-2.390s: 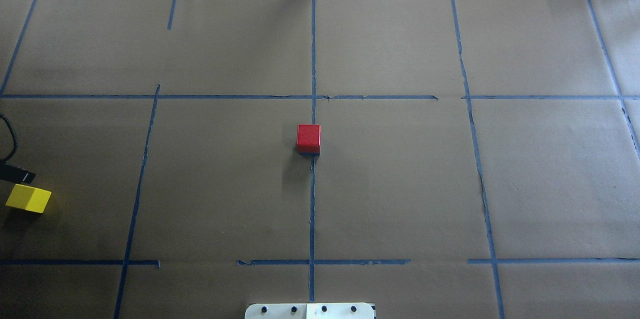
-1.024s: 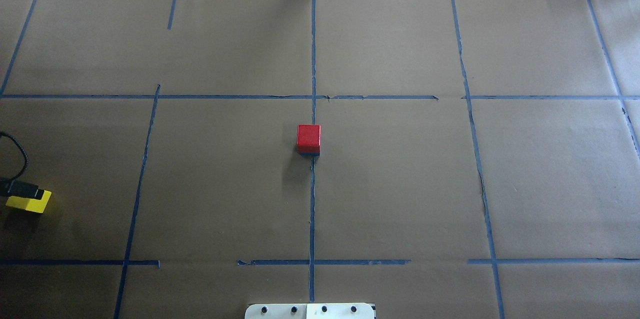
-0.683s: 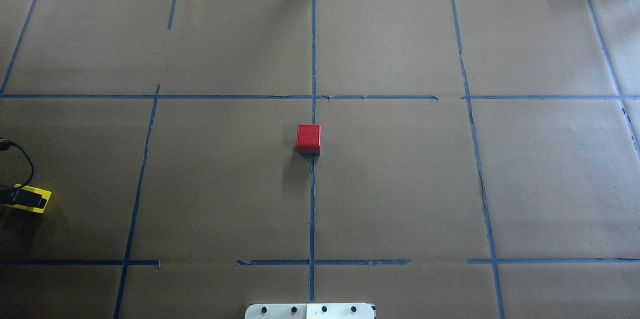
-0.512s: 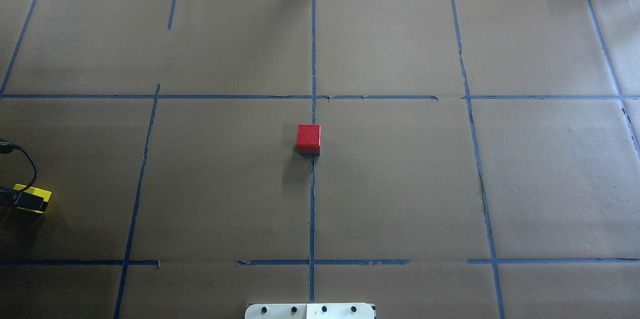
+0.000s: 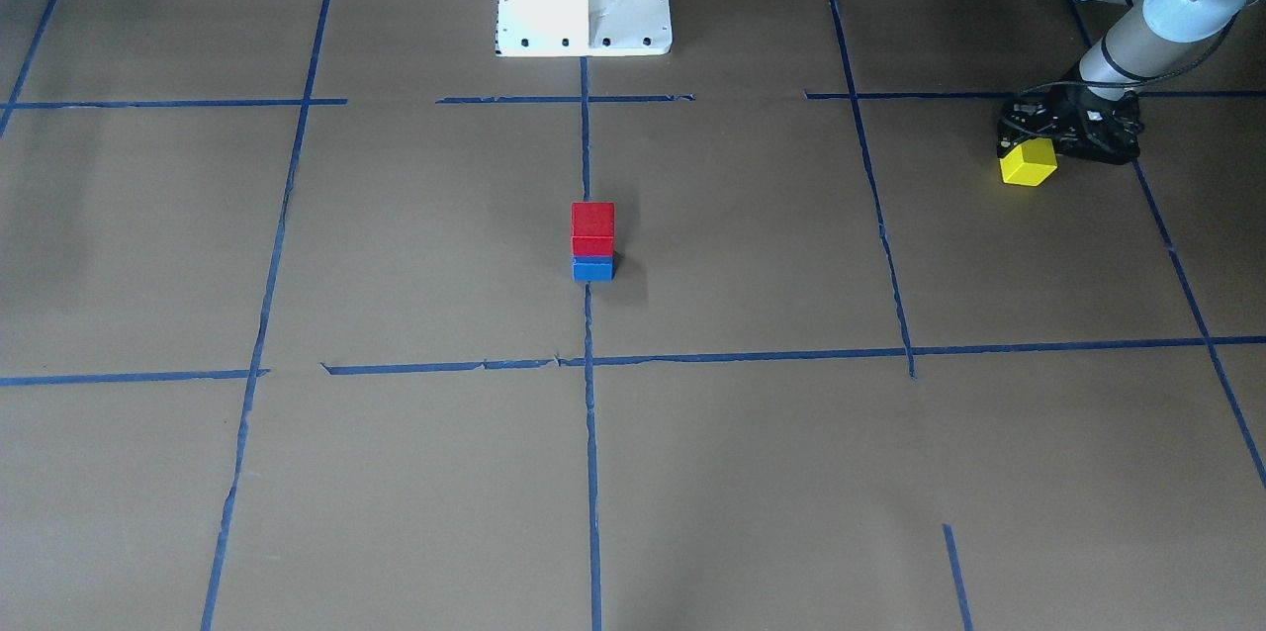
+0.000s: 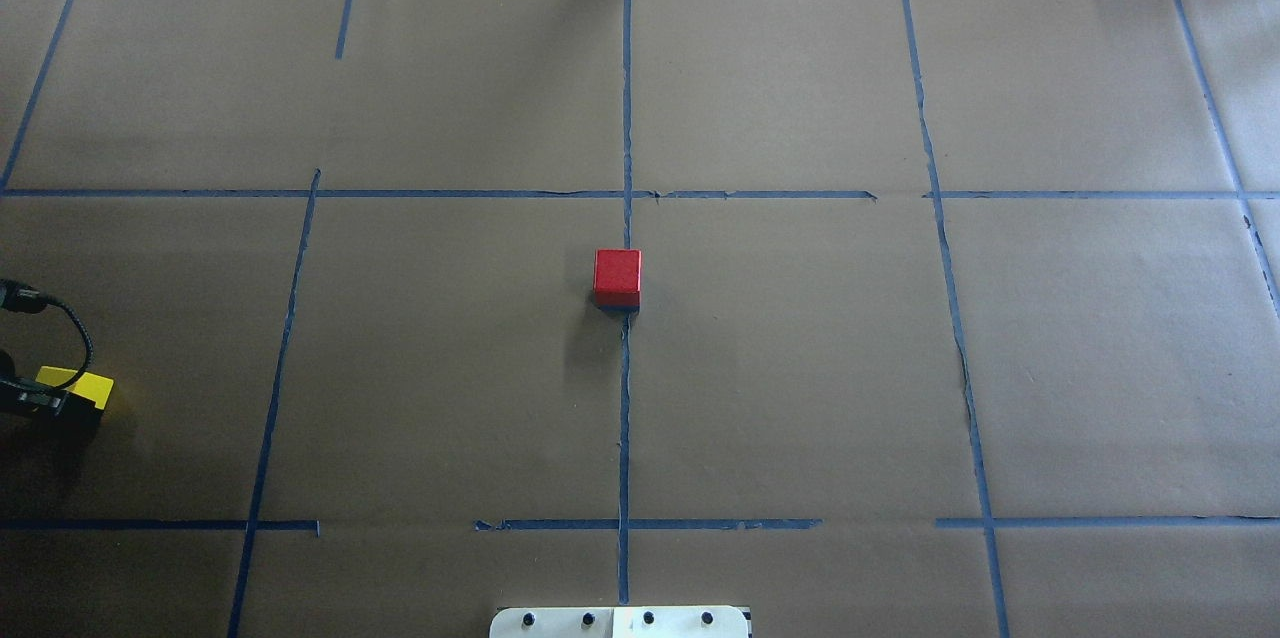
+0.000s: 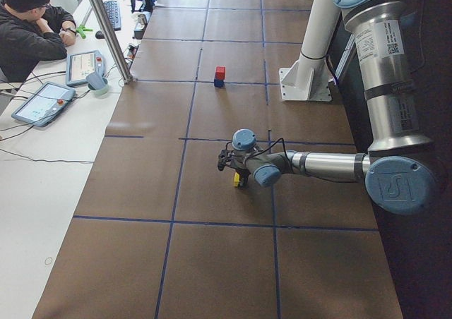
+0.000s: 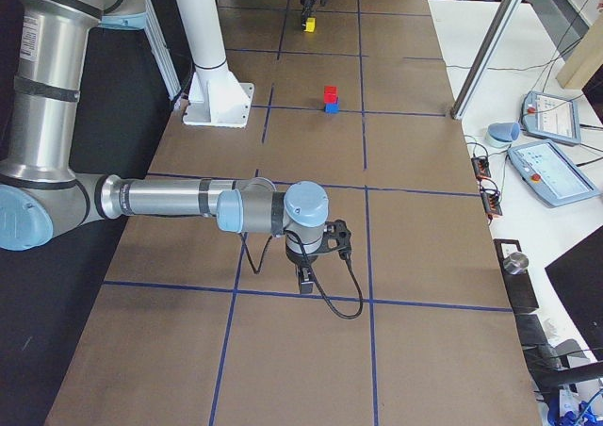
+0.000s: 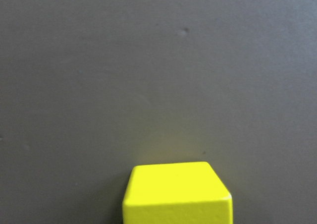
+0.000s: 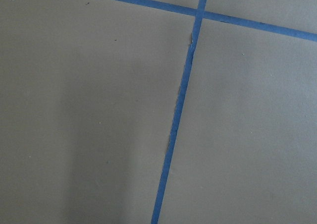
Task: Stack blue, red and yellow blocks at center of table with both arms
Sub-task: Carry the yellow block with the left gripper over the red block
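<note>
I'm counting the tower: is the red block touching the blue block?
Touching. The front-facing view shows the red block resting directly on the blue block, with no gap between them.

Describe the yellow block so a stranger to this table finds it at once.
On the brown table marked with blue tape, a red block sits on a blue block at the centre. Far toward the robot's left end, under the left hand, is the yellow block: the only yellow thing and the only block not stacked.

A dark-clad operator (image 7: 28,31) sits at the white desk (image 7: 32,192) beside a tablet (image 7: 83,66).
</note>
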You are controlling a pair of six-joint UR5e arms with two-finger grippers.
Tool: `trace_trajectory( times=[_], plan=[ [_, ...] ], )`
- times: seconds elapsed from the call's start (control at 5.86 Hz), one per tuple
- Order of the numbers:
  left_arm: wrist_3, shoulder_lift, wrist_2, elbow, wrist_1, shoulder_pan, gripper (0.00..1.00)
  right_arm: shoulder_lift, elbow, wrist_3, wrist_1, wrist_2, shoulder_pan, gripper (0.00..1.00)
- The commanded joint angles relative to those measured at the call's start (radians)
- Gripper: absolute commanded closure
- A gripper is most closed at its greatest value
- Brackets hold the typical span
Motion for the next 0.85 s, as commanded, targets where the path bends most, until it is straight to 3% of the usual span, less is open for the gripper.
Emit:
trace_trajectory(
  times=[0.0,0.17,0.51,0.68],
  plan=[
    [-0.003,-0.044,-0.003,-0.065,0.021,-0.002,1.00,0.000,0.000,0.000,0.000,0.000,0.000,0.00],
    [-0.012,-0.150,-0.003,-0.108,0.152,-0.004,1.00,0.000,0.000,0.000,0.000,0.000,0.000,0.00],
    [-0.018,-0.521,-0.002,-0.225,0.685,-0.001,1.00,0.000,0.000,0.002,0.000,0.000,0.000,0.00],
    [-0.041,-0.742,0.000,-0.216,0.909,0.054,1.00,0.000,0.000,0.002,0.000,0.002,0.000,0.00]
  ],
)
